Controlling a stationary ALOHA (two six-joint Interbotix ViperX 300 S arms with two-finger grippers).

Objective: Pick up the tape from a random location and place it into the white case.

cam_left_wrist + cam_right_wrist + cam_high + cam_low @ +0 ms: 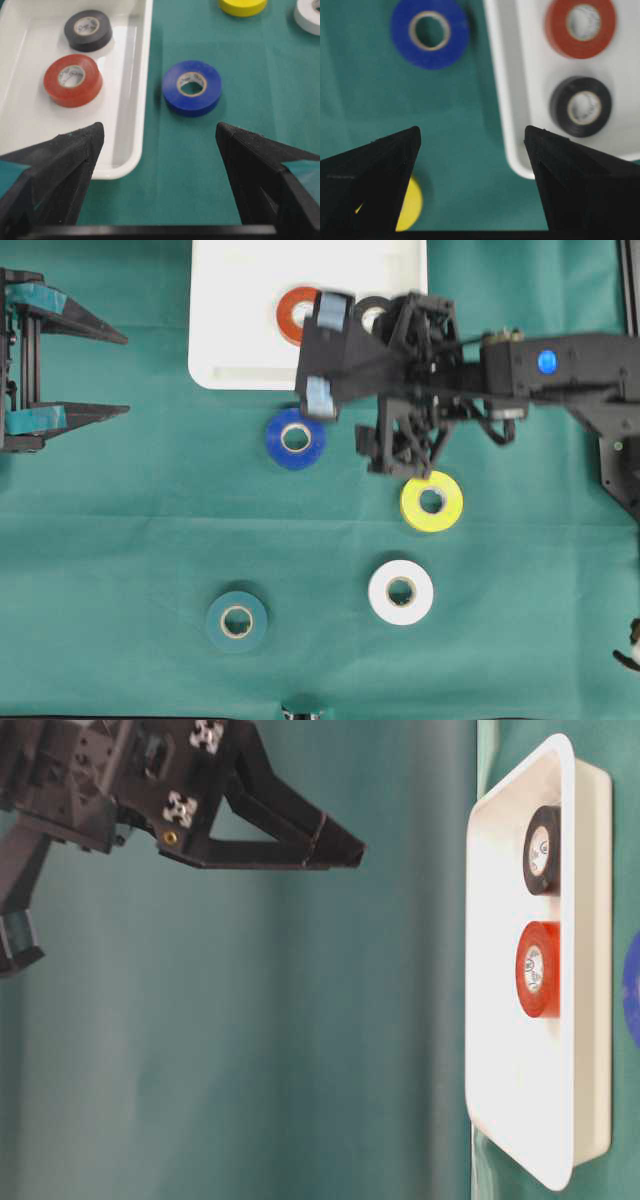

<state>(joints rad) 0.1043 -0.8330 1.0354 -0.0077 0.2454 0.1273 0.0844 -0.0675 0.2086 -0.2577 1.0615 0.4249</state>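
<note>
Inside the white case (pixel 230 330) two rolls are lying — red tape (pixel 297 315) and black tape (pixel 88 30); beside it the right gripper (pixel 322 352) is hovering wide open, empty — four rolls are waiting outside.

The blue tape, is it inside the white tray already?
No, the blue tape lies on the green cloth beside the white case, which holds only the red tape and the black tape.

White case (pixel 240 320) holds red tape (pixel 296 315) and black tape (pixel 88 30).
</note>
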